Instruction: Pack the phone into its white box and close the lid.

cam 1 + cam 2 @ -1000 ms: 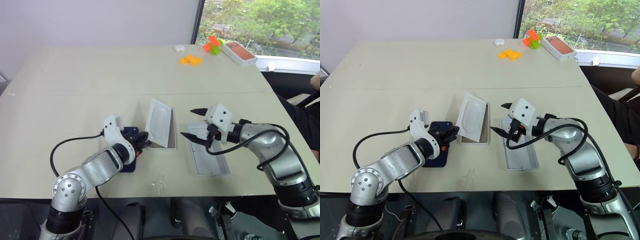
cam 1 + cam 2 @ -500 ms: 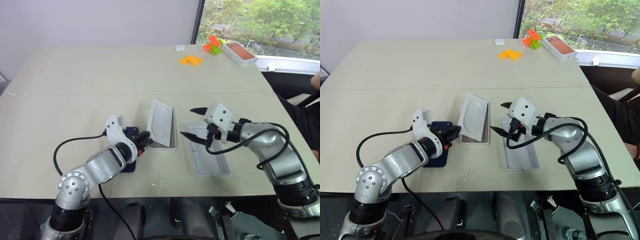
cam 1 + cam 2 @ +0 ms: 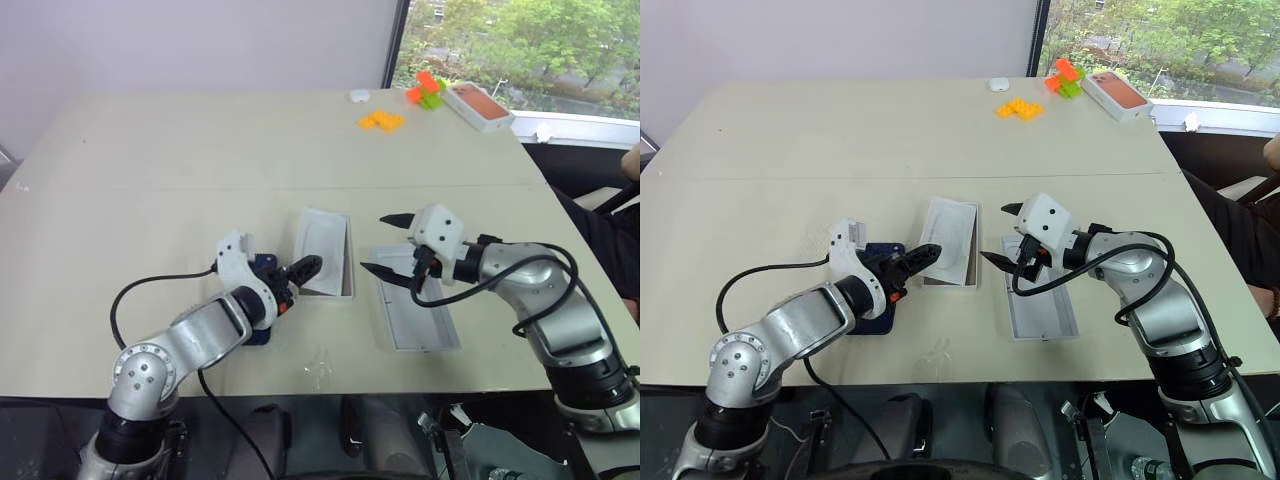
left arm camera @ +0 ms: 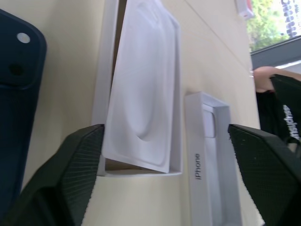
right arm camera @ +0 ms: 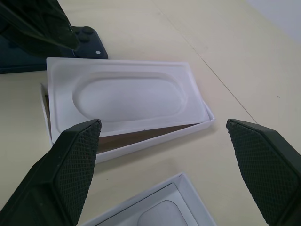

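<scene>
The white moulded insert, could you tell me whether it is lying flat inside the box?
No: the white moulded insert rests tilted across the white box, one edge raised.

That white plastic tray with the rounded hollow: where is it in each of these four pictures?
Left eye view: the white moulded insert lies tilted in the white box, mid-table, between the two grippers.
Right eye view: same spot, insert just left of centre.
Left wrist view: insert runs up the middle, between the black fingers.
Right wrist view: insert lies across the middle.
Shared landmark: the phone, dark blue, beside the box.
</scene>
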